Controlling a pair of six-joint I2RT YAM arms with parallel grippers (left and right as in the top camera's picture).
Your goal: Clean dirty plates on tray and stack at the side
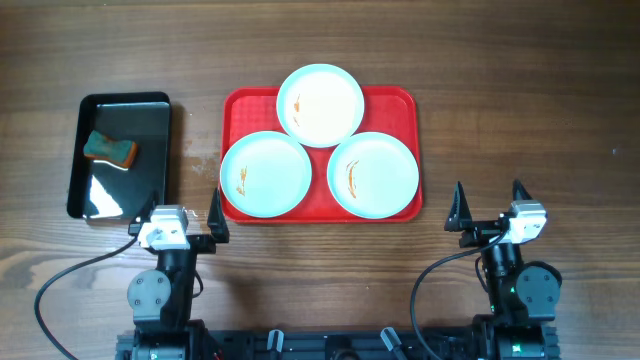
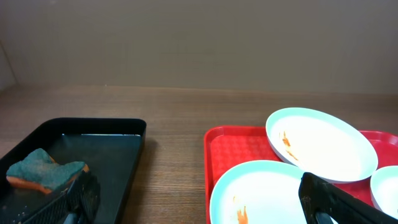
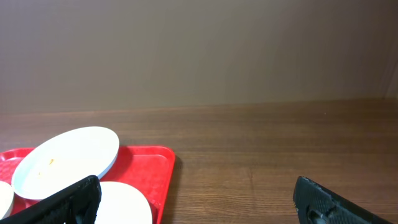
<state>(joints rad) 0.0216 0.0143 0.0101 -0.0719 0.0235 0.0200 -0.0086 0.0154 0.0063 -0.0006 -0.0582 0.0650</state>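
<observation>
Sitting at the near edge of the brown wooden counter [image 1: 520, 90], the left gripper [image 1: 175, 222] has its jaws spread wide and holds nothing, parked just beside the near left corner of the large red rectangular plastic tray [image 1: 240, 105]. The right gripper [image 1: 488, 210] is likewise apart and empty, standing off the tray's near right corner without touching it. All three round, glossy, pale mint-white plates lie on that red tray: the front-left plate [image 1: 266, 174] and the front-right plate [image 1: 373, 175] sit side by side, and the back plate [image 1: 320, 104] overlaps both their rims, seeming from the left wrist view to ride slightly tilted on top of them. Thin orange-brown smears show on each: clearly on the two front plates, more faintly near the left side of the back one. Further left, well apart from the red tray, a smaller glossy black rectangular tray [image 1: 140, 185] holds a green-topped, orange-bottomed sponge [image 1: 110, 149], lying untouched by either gripper. Judging from this layout, the task has not really begun: no plate looks wiped, none has been lifted off, and no stack exists on the counter at either side. Everything remains to do, namely fetching the sponge, cleaning three plates, and stacking them off the tray.
</observation>
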